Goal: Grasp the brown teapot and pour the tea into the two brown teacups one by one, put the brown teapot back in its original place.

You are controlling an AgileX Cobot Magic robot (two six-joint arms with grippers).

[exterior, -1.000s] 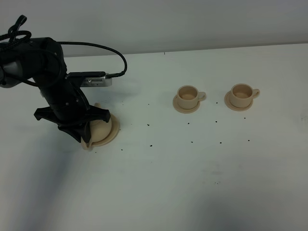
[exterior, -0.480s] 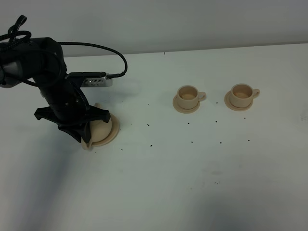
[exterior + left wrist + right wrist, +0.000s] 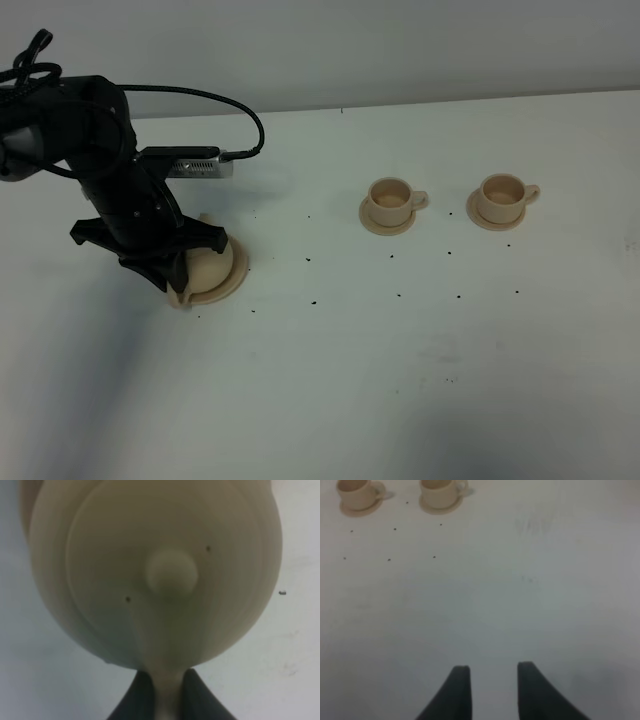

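Note:
The brown teapot (image 3: 210, 268) sits on its wide tan saucer (image 3: 239, 272) at the left of the table, mostly hidden under my left arm. In the left wrist view the teapot (image 3: 100, 555) fills the frame, lid knob (image 3: 171, 572) upward. My left gripper (image 3: 167, 700) is shut on the teapot's loop handle; it also shows in the exterior view (image 3: 177, 283). The two brown teacups (image 3: 390, 200) (image 3: 503, 195) stand on small saucers at the right. The right wrist view shows them far off (image 3: 355, 492) (image 3: 442, 489). My right gripper (image 3: 492, 685) is open and empty above bare table.
The white table (image 3: 400, 380) has small dark specks scattered between the teapot and the cups. A black cable (image 3: 235, 110) loops from the left arm over the table's back left. The right arm is outside the exterior view.
The left arm and the teapot handle have shifted very slightly up and to the left. The cups have not moved.

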